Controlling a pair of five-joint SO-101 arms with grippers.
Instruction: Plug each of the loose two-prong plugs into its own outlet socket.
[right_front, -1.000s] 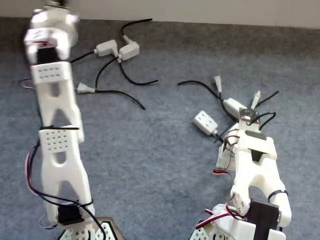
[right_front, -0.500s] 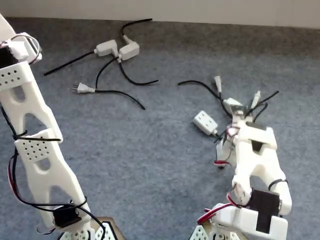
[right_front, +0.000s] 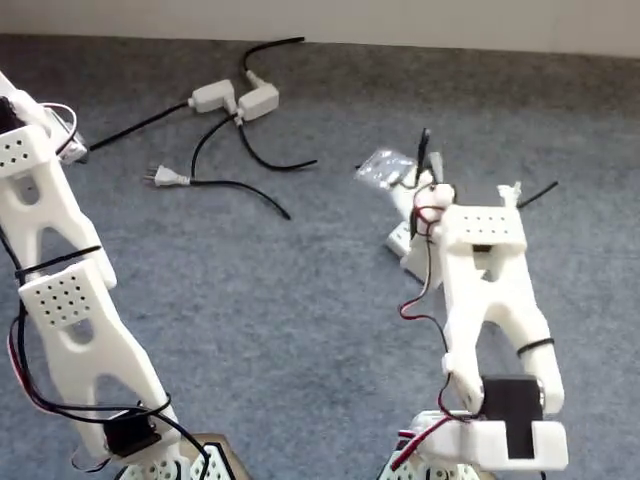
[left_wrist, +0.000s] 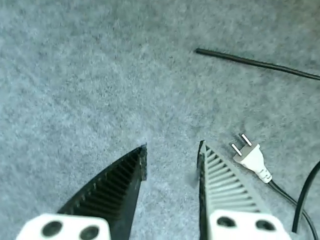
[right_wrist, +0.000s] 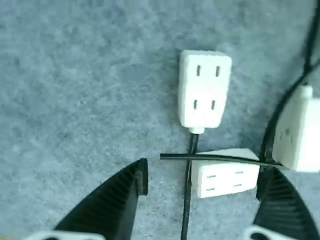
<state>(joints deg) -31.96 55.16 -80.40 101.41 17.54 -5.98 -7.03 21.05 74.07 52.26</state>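
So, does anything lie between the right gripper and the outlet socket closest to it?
Yes. A thin black cable lies across one edge of that outlet socket, which shows in the gap of the open right gripper. A second socket has its cord running beside it. The slotted face looks uncovered.

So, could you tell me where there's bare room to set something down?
The widest bare carpet lies between the left arm and right arm, nearer their bases than the loose plug. Under the right arm it is crowded: outlet blocks and cables overlap.

Smooth plastic socket (right_wrist: 204, 89) (rough-napped carpet (right_wrist: 75, 75))
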